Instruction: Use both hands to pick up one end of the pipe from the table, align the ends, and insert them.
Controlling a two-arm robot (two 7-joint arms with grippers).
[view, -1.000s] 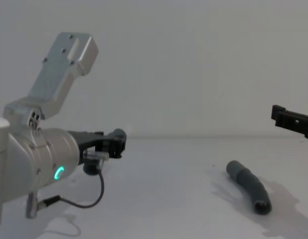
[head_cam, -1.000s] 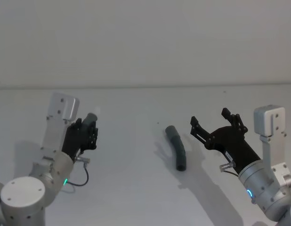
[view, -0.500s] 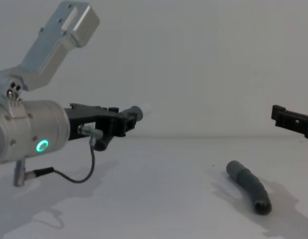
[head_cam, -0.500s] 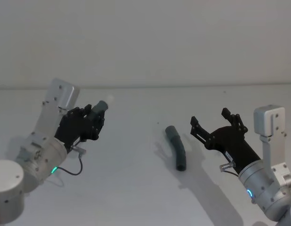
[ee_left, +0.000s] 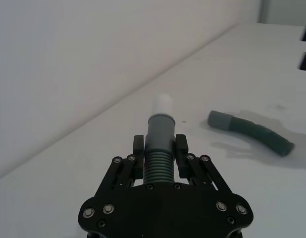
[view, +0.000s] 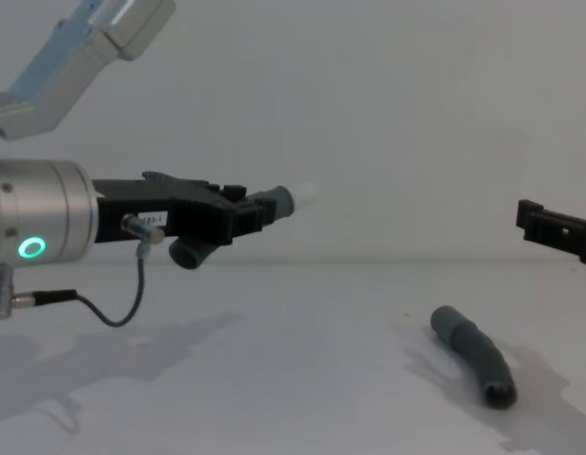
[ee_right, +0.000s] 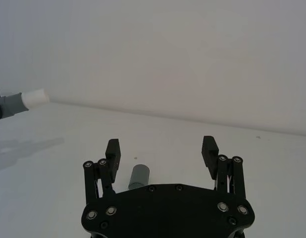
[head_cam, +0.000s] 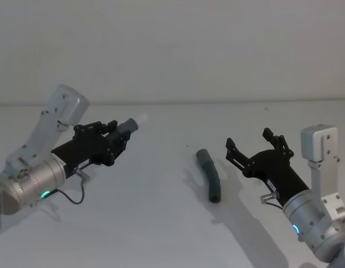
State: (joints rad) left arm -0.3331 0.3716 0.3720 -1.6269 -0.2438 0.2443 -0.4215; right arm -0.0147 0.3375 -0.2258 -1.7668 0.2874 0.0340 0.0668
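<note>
**Nearest, at right:** right gripper (head_cam: 249,139), jaws spread wide with nothing between them, poised above the table (head_cam: 161,229), aimed forward and to the left.

**Just beyond its fingertips, to their left:** lying pipe piece (head_cam: 210,176), flat on the table and untouched. Slightly bent, long axis running near to far, far end leaning a little left. In the right wrist view, one smooth end (ee_right: 138,177) visible low between the open jaws, so roughly in line with the reach but beneath it. Socket mouth not identifiable with certainty; nearer end (view: 500,393) dark like an opening in the chest view.

**At similar depth, at left:** left gripper (head_cam: 115,139), high above the table, clamped on the ribbed part of the held pipe piece (ee_left: 159,130). White tip (head_cam: 141,118) projecting past the fingers (ee_left: 181,145), pointing forward and right, towards the middle of the table.

**Governing relation:** lying piece well apart from the left gripper, lower and to its right, but just beside the right gripper, plainly the nearer arm. Jaw opening of the right gripper already set roughly across the piece's long axis. Judged requirement for the next move: a descent and a short reach leftward before closing.

**Farthest:** back edge of the table, then the pale wall (head_cam: 172,50).
</note>
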